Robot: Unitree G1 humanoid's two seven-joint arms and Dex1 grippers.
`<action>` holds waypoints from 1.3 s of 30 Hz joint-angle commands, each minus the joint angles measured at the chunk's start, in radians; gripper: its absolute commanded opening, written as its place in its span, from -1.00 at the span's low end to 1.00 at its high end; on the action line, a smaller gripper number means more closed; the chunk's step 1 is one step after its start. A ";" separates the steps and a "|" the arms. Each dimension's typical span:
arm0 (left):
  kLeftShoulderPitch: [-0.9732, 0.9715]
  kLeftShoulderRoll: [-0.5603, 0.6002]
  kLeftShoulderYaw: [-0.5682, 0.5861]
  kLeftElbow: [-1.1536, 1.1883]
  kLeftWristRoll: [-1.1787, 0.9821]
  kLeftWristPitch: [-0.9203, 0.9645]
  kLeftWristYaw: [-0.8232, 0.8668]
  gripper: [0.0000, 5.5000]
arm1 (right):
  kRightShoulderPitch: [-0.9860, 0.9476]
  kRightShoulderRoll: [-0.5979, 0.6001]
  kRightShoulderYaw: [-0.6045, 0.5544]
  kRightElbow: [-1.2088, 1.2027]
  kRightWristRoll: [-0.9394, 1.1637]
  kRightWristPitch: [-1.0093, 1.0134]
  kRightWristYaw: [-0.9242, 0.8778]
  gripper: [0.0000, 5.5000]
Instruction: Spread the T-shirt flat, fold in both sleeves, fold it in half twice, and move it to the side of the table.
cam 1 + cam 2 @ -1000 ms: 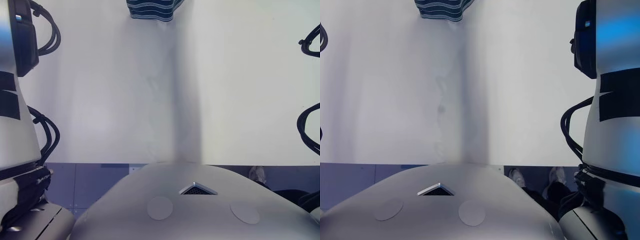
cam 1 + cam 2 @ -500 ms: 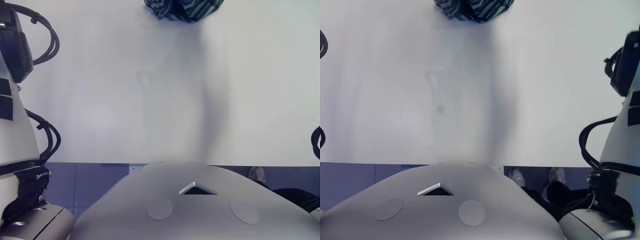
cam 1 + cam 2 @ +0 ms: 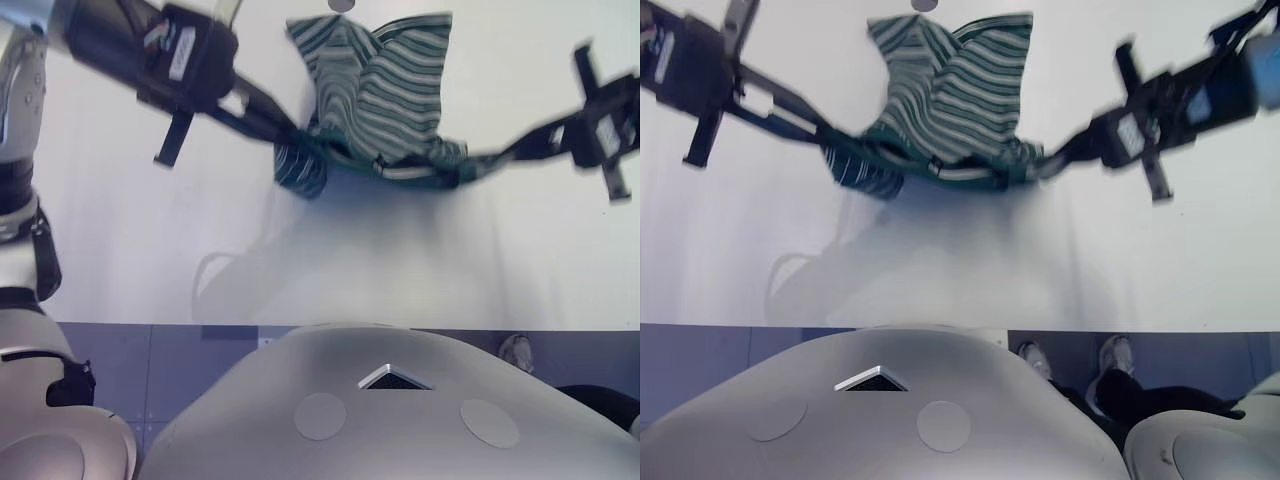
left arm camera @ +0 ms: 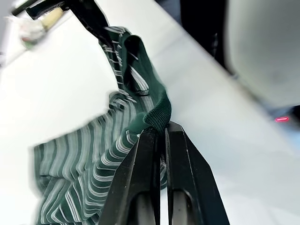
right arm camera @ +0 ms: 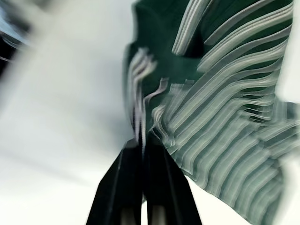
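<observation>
Over the table [image 3: 420, 265], the left gripper [image 4: 163, 129] and right gripper [image 5: 142, 146] hold the striped T-shirt [image 3: 385, 90], jaws pinched on opposite edges.

I count one dark green, white-striped cotton T-shirt [image 3: 385, 95]. Under the T-shirt lies one broad white counter [image 3: 300, 260]. Two grippers meet the cloth: my left gripper [image 3: 288, 135] at the T-shirt's left edge and my right gripper [image 3: 478, 167] at its right edge. Each carries two slim black fingers [image 4: 140, 187], four altogether, and both pairs are pinched onto the fabric.
</observation>
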 commanded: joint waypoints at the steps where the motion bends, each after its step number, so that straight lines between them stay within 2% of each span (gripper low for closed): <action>1: 0.067 0.071 0.000 -0.087 -0.064 0.071 -0.004 -1.00 | 0.030 -0.009 -0.030 -0.029 0.008 0.052 0.001 -0.99; 8: 0.254 0.142 -0.043 -0.235 -0.085 0.092 0.009 -1.00 | 0.164 -0.108 0.003 -0.118 0.016 0.056 0.015 -0.99; 14: 0.329 0.039 -0.087 -0.224 0.005 0.073 0.121 -0.57 | 0.113 -0.012 0.042 -0.120 -0.043 0.102 -0.003 -0.55; 17: 0.355 -0.013 -0.065 -0.230 -0.042 0.110 0.175 -0.42 | 0.103 -0.026 0.077 -0.106 -0.072 0.096 0.012 -0.38; 19: 0.361 -0.046 -0.039 -0.234 -0.070 0.127 0.216 -0.30 | 0.059 0.067 0.094 -0.027 -0.162 0.047 -0.051 -0.25; 22: 0.321 -0.114 -0.027 -0.181 -0.021 0.099 0.292 -0.11 | -0.040 0.294 0.146 0.165 -0.364 -0.017 -0.294 -0.24; 25: 0.262 -0.166 -0.009 -0.152 -0.005 0.091 0.342 0.07 | -0.015 0.421 0.213 0.322 -0.499 -0.077 -0.431 -0.24; 27: 0.235 -0.188 -0.001 -0.144 -0.002 0.092 0.360 0.16 | 0.034 0.413 0.260 0.415 -0.582 -0.143 -0.452 -0.24; 29: 0.212 -0.210 0.006 -0.135 0.007 0.091 0.385 0.30 | 0.034 0.321 0.296 0.554 -0.711 -0.274 -0.469 -0.24; 31: 0.195 -0.237 0.021 -0.126 0.015 0.093 0.425 0.32 | -0.082 0.244 0.321 0.796 -0.888 -0.412 -0.589 -0.24; 34: 0.180 -0.264 0.034 -0.120 0.021 0.097 0.473 0.32 | -0.302 0.236 0.366 1.086 -1.101 -0.527 -0.842 -0.24; 37: 0.181 -0.258 -0.012 -0.104 0.107 0.064 0.494 0.32 | -0.390 0.285 0.332 1.173 -1.087 -0.602 -0.871 -0.24; 39: 0.191 -0.262 -0.104 -0.035 0.317 0.003 0.592 0.32 | -0.389 0.309 0.260 1.097 -0.943 -0.578 -0.753 -0.24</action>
